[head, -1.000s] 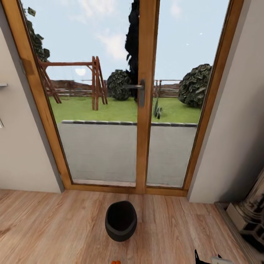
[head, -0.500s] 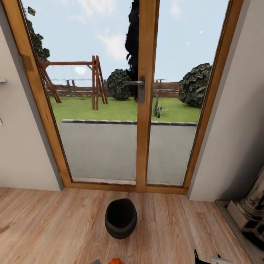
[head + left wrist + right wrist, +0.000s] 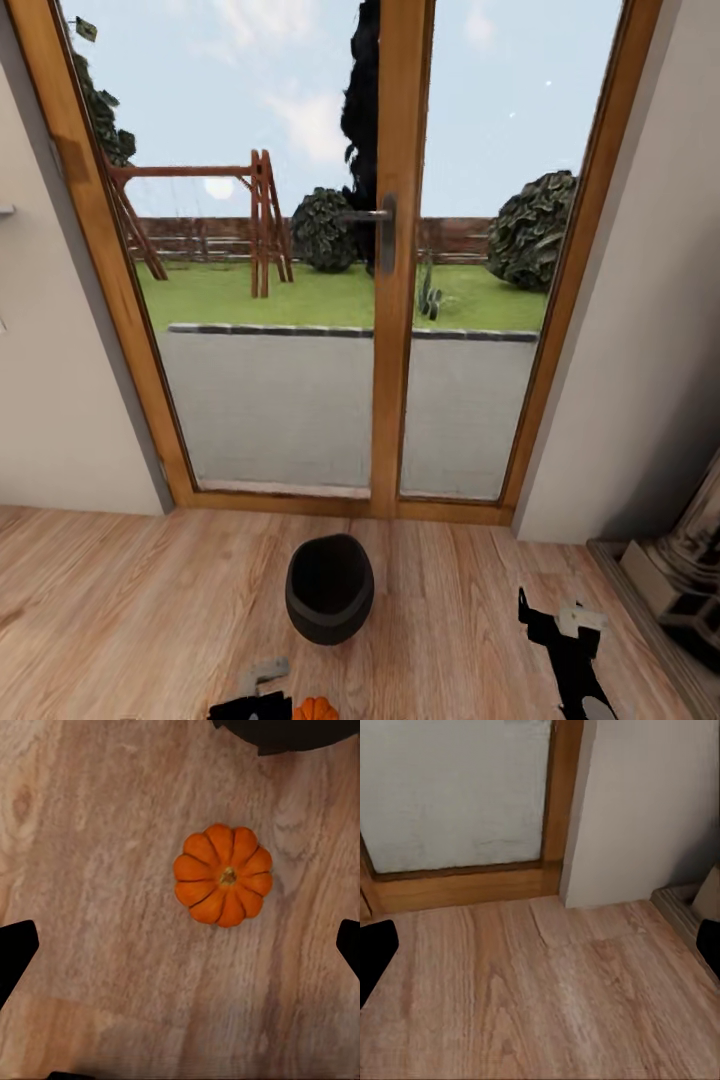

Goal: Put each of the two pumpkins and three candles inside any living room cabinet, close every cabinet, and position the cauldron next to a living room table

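a pumpkin [image 3: 223, 875] sat upright on the wood floor [image 3: 97, 870], stem up, just in front of the robot and near the cauldron [image 3: 330, 588], which stood between it and the glass doors [image 3: 385, 260]. the left gripper [image 3: 180, 945] hung above the pumpkin looking straight down, fingers spread wide with nothing between them, the pumpkin lying off the midline of the gap rather than centred in it. the step in hand looked like the pickup of this pumpkin; the next move would call for shifting the gripper so the pumpkin sits between the fingers, then lowering and pinching across its ribbed sides without nudging it to roll toward the cauldron. the right gripper [image 3: 540, 952] was likewise spread and empty, held over bare floor near the wall corner [image 3: 585, 817]. the floor was pale plank, level and uncluttered here. the doors had an orange wood frame and a dark handle [image 3: 380, 235], with lawn and a swing frame [image 3: 255, 220] outside, and a stone-coloured fireplace [image 3: 690, 580] edged in beside the robot's right arm.
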Robot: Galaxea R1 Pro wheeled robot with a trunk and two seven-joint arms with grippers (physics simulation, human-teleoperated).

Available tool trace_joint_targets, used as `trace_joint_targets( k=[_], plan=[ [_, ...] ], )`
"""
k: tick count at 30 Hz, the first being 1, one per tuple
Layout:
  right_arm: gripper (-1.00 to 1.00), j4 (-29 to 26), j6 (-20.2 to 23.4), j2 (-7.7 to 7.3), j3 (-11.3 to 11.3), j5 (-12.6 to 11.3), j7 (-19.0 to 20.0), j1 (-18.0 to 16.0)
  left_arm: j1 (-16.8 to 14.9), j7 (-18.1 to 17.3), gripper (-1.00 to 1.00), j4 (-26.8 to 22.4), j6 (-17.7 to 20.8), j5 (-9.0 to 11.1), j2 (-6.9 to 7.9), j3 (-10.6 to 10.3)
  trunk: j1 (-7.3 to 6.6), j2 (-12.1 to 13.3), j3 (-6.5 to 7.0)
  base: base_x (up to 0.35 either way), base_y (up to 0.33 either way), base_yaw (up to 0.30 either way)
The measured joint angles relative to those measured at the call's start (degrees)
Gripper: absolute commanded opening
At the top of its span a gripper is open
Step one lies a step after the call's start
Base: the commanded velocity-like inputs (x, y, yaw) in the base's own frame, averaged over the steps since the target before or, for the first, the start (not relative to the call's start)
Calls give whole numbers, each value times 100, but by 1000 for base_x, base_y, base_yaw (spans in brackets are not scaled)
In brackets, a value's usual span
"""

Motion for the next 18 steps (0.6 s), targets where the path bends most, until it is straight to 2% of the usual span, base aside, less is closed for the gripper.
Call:
trace_joint_targets(
  k=[1,3,4,6,7,8,9,10,11,12,14,15,18],
  plan=[
    [100,-178,168,1,-2,-94,-15,-6,-39,3,100,-33,96,-14,-1,-1,22,-40,-18,0,0,0],
    [100,-814,768,-1,1,-503,-41,-31,-280,51,100,-108,482,-48,-4,-3,66,-120,-53,0,0,0],
    [100,-986,926,-2,0,-608,-46,-40,-358,70,100,-118,603,-51,-6,-2,88,-160,-72,0,0,0],
    [100,-1679,1546,-3,0,-956,-60,-72,-635,127,100,-143,1143,-61,-12,-5,132,-241,-107,0,0,0],
    [100,-1876,1712,-2,0,-1037,-61,-76,-702,137,100,-147,1296,-60,-14,-4,154,-281,-126,0,0,0],
    [100,-2573,2632,23,5,-1424,-56,-87,-1003,161,100,-169,2014,-50,-38,-7,176,-320,-145,0,0,0],
    [100,-3385,2938,61,5,-1590,-49,-94,-1099,165,100,-174,2179,-53,-49,-7,197,-361,-161,0,0,0],
    [100,-3579,3080,88,2,-1706,-47,-93,-1127,166,100,-177,2236,-50,-55,-7,220,-401,-180,0,0,0],
    [100,-4184,3510,158,-4,-2067,-42,-88,-1177,168,100,-181,2334,-47,-89,-7,241,-441,-197,0,0,0],
    [100,-5095,4131,200,-12,-2628,-32,-19,-1213,167,100,-185,2391,-55,-131,-19,263,-481,-215,0,0,0],
    [100,-5732,4394,207,-15,-2854,-26,173,-1223,161,100,-187,2391,-64,-142,-30,307,-561,-252,0,0,0],
    [100,-6090,4521,211,-15,-2968,-13,482,-1227,149,100,-189,2368,-64,-148,-29,330,-602,-271,0,0,0],
    [100,-6391,4623,213,7,-3057,8,937,-1231,141,100,-188,2329,-60,-161,-26,396,-722,-324,0,0,0]
  ],
)
